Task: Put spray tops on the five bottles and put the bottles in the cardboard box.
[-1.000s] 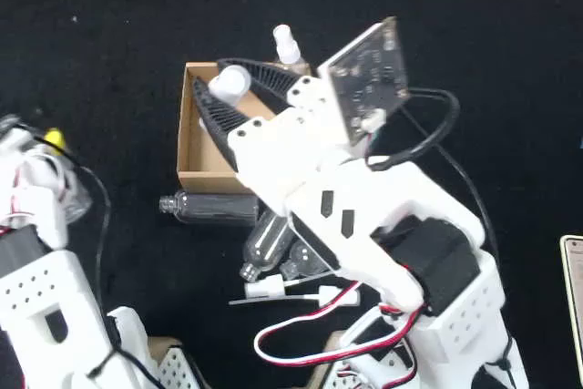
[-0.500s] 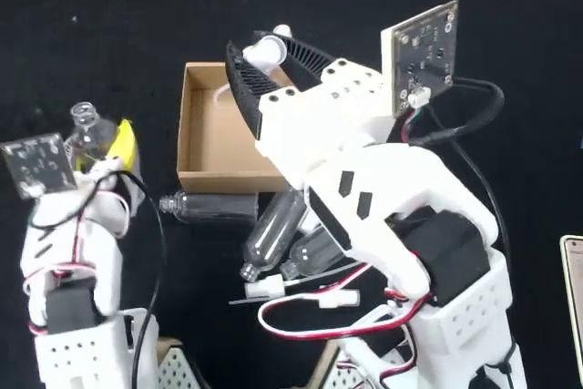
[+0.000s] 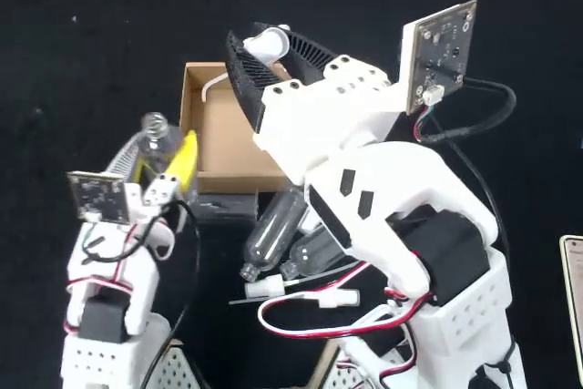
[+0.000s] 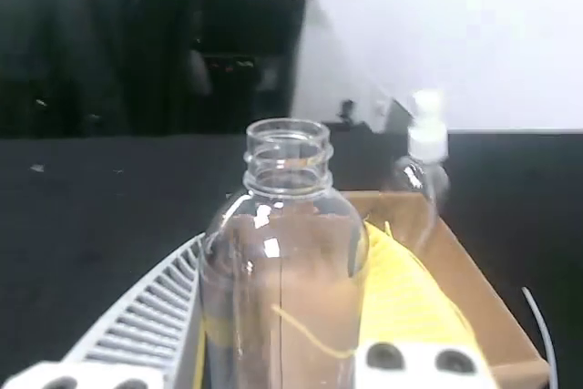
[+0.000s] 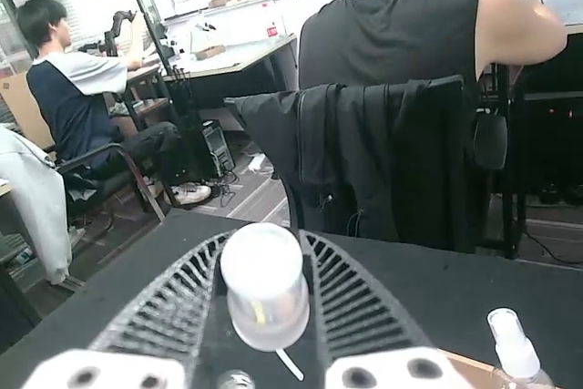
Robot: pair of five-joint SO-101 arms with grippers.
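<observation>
Clamping the left claw (image 3: 157, 148) around the body of an open bottle (image 4: 282, 261), holding it upright just beside the cardboard box (image 3: 185, 107). Pinching a white spray top (image 5: 264, 284) in the right claw (image 3: 271, 43), over the box's far side. Judging the bottle light, thin-walled and slick: gripping mid-body, gently. Losing part of the spare bottles (image 3: 271, 236), lying on the table (image 3: 109, 43), under the right arm.
</observation>
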